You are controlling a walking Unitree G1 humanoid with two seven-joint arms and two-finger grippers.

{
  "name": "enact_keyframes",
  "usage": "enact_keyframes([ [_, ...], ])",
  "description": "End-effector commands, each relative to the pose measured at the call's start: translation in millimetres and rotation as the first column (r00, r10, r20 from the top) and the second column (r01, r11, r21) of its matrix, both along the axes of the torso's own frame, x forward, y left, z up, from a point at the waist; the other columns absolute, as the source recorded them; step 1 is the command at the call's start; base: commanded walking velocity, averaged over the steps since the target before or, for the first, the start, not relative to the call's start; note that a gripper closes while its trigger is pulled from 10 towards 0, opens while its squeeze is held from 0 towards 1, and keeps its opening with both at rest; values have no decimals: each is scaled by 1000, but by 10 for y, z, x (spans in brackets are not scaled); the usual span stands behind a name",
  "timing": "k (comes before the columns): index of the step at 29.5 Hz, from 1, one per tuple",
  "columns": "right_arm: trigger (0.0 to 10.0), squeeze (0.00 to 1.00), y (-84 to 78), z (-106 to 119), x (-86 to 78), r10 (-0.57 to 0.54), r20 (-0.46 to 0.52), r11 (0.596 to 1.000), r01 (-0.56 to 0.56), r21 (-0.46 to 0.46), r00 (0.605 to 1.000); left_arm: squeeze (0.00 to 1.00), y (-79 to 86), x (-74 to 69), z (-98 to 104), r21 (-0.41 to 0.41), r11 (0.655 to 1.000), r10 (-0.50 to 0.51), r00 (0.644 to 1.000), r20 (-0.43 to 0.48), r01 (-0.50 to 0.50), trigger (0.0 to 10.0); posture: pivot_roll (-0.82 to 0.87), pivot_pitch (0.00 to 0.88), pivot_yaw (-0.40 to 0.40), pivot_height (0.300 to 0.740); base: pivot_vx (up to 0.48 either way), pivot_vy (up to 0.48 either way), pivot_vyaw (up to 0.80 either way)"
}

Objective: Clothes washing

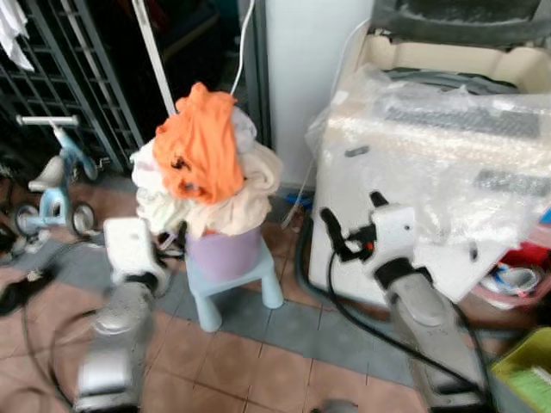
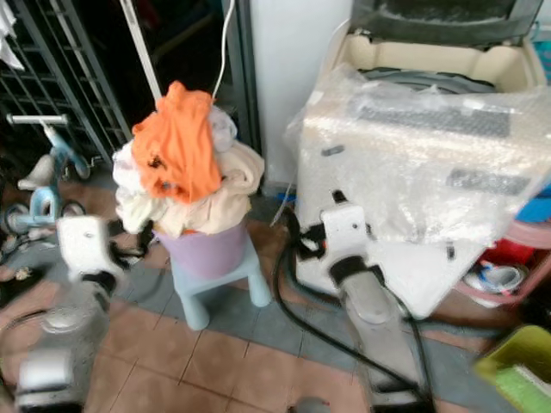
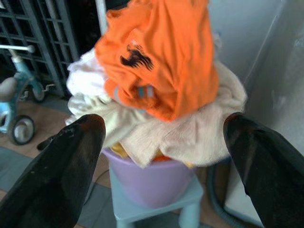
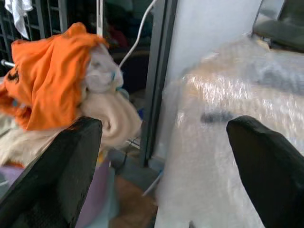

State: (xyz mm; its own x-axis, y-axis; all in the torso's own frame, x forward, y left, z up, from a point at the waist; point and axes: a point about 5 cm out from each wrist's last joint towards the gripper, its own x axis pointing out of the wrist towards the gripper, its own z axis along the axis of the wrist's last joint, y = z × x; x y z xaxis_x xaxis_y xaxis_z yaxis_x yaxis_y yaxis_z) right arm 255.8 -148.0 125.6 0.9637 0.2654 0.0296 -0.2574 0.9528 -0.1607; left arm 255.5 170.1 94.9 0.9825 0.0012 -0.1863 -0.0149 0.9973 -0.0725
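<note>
Clothes (image 1: 202, 159): piled in bucket (image 1: 225, 251), centre left, nothing yet moved
Washer (image 1: 448, 163): right, lid raised
Left gripper (image 3: 164, 137), right gripper (image 4: 164, 161): spread, empty

Cloth, plastic and tile

Soft orange cloth (image 1: 203, 142) tops a smooth lilac plastic bucket (image 1: 225, 252); glossy bubble wrap (image 1: 448, 155) covers the washing machine (image 1: 405, 258); matt tiled floor (image 1: 258, 361).

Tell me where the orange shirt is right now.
The orange shirt tops the laundry pile in the purple bucket on the blue stool, left of the washer, ahead of the left gripper.
</note>
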Motion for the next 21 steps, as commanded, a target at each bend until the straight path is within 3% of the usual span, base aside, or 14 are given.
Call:
enact_keyframes([
  [1, 10000, 0, 170, 63, -10, 93, 37, 996, -93, -6, 995, 0, 122, -3, 8, 17, 999, 46, 999, -6, -45, 10000, -80, 0, 45, 740, 300, 375, 788],
  [14, 10000, 0, 243, 45, 141, 134, 35, 990, -133, -37, 990, 0, 126, 65, 97, 43, 997, 70, 997, 19, -70, 10000, -43, 0, 41, 740, 65, 415, 781],
  [21, 10000, 0, 240, 55, 233, 82, 41, 996, -81, -22, 996, 0, 133, 56, 118, 54, 996, 72, 997, 24, -74, 10000, -45, 0, 47, 740, 108, 402, 0],
])
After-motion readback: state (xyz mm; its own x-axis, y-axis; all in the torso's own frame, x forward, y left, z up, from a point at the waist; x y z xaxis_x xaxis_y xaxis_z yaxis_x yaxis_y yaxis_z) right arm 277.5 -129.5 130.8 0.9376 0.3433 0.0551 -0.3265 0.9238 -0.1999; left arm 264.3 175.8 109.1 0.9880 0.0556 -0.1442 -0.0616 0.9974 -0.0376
